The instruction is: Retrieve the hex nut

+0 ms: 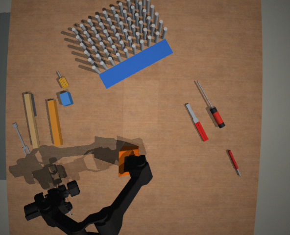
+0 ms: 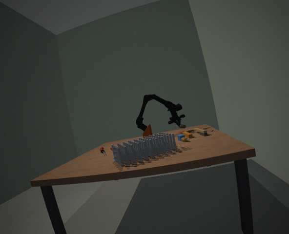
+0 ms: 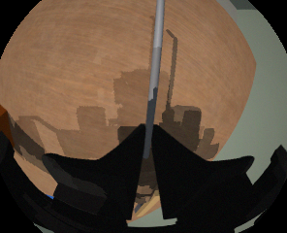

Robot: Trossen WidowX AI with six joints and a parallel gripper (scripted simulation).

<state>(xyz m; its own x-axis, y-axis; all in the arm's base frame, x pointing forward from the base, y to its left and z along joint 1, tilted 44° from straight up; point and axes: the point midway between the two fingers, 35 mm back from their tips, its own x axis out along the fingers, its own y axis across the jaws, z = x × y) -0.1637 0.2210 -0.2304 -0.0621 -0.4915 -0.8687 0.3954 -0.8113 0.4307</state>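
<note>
While raised, tool nearly shut, gripping thin rod (grey)

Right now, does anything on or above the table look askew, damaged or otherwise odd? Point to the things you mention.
Nothing stands out as damaged. The spacers (image 1: pixel 125 51) (image 2: pixel 149 148) stand in orderly rows, and the blue strip (image 1: pixel 137 63) lies flat along their front. The fingers (image 1: pixel 65 198) hold a thin metal rod (image 3: pixel 156 63) off the table. I can't make out the nut.
</note>
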